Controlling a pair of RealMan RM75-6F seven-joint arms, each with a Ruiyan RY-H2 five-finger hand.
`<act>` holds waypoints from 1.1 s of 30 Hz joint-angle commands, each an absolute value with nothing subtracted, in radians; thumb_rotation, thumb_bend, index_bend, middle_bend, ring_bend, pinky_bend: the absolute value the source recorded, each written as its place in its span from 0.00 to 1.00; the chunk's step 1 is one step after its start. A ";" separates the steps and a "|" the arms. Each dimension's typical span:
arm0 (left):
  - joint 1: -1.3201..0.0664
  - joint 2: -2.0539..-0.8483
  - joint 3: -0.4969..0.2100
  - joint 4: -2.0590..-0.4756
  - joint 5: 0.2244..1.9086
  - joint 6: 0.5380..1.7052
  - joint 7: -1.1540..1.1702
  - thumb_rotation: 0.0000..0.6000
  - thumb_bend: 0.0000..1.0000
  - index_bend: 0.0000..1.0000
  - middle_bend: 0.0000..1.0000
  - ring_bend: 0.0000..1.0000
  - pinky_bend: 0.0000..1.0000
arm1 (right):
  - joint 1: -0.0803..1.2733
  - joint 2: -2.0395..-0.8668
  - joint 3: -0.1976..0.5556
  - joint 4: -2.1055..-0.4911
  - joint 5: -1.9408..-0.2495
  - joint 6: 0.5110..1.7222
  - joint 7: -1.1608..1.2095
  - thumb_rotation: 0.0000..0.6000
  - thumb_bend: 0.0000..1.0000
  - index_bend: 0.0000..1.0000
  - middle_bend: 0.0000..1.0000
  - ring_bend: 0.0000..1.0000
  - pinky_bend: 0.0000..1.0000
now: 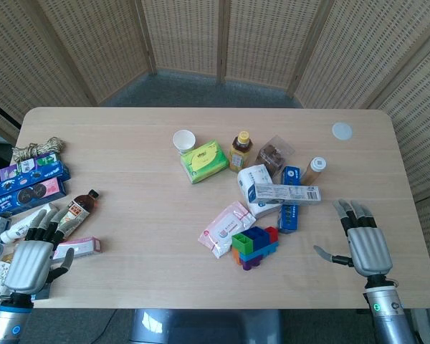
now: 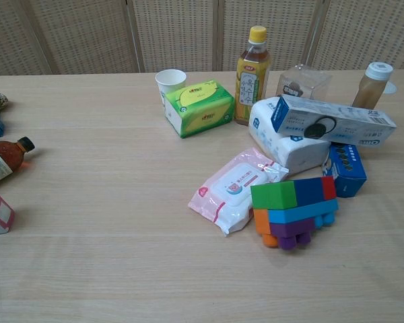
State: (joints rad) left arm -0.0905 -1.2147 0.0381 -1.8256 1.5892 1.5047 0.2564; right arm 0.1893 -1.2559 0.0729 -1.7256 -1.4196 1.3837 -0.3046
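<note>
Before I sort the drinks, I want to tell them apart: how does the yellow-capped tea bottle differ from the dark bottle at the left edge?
The yellow-capped tea bottle stands upright; the dark bottle lies on its side. The tea bottle holds pale amber liquid under a yellow cap; the dark bottle holds reddish-brown liquid under a black cap. The tea bottle stands in the central cluster beside the green tissue box; the dark bottle lies near the left hand. Both are labelled and capped.

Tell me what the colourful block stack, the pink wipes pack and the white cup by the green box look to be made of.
Block stack: likely hard moulded plastic, with solid bright colours, crisp edges and round studs.
Pink wipes pack: apparently soft plastic film, glossy and wrinkled, with a stiffer flip lid.
White cup: probably paper, matte with a thin rolled rim, though thin plastic cannot be ruled out.
</note>
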 commanded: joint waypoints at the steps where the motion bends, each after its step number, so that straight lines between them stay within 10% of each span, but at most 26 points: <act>1: -0.096 -1.223 0.033 -1.816 1.588 1.494 0.247 1.00 0.54 0.21 0.08 0.00 0.00 | 0.185 -1.254 0.073 -1.731 -1.417 1.389 -0.307 0.31 0.19 0.00 0.00 0.00 0.00; 16: -0.121 -1.201 0.036 -1.829 1.584 1.432 0.261 1.00 0.54 0.21 0.08 0.00 0.00 | 0.183 -1.237 0.073 -1.750 -1.426 1.385 -0.271 0.31 0.19 0.00 0.00 0.00 0.00; 33: -0.141 -1.213 0.042 -1.870 1.565 1.380 0.339 1.00 0.54 0.22 0.08 0.00 0.00 | 0.431 -1.405 0.184 -1.516 -1.358 1.091 -0.131 0.36 0.20 0.00 0.00 0.00 0.00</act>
